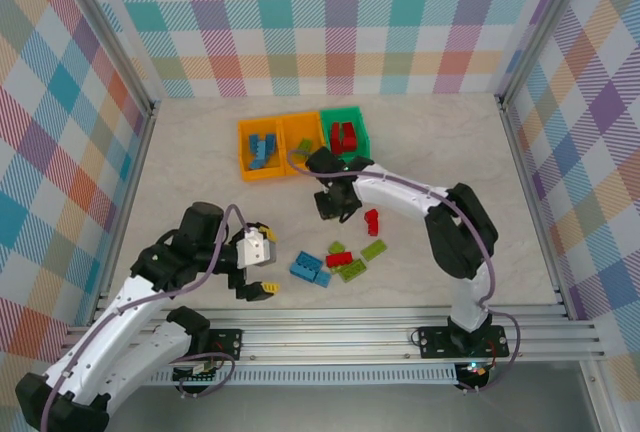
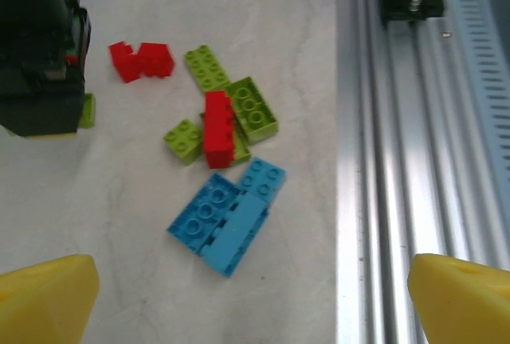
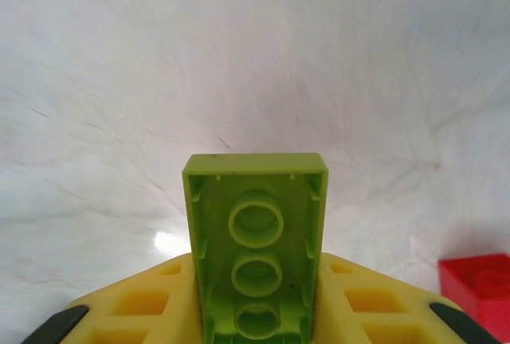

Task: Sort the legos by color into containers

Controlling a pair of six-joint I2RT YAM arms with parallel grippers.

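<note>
The table (image 1: 450, 152) holds three joined bins (image 1: 281, 147) at the back, two orange and one green. The left gripper (image 1: 270, 262) hangs wide open beside the loose legos (image 1: 335, 260). The right gripper (image 1: 335, 207) pinches one lime green lego (image 3: 256, 240) between bins and pile.

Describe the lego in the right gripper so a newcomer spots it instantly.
From the bins at the far side of the table, come nearer to the right gripper. Between its yellow fingers sits a lime green brick, hollow underside facing the wrist camera, unlike the loose legos lying nearby.
</note>
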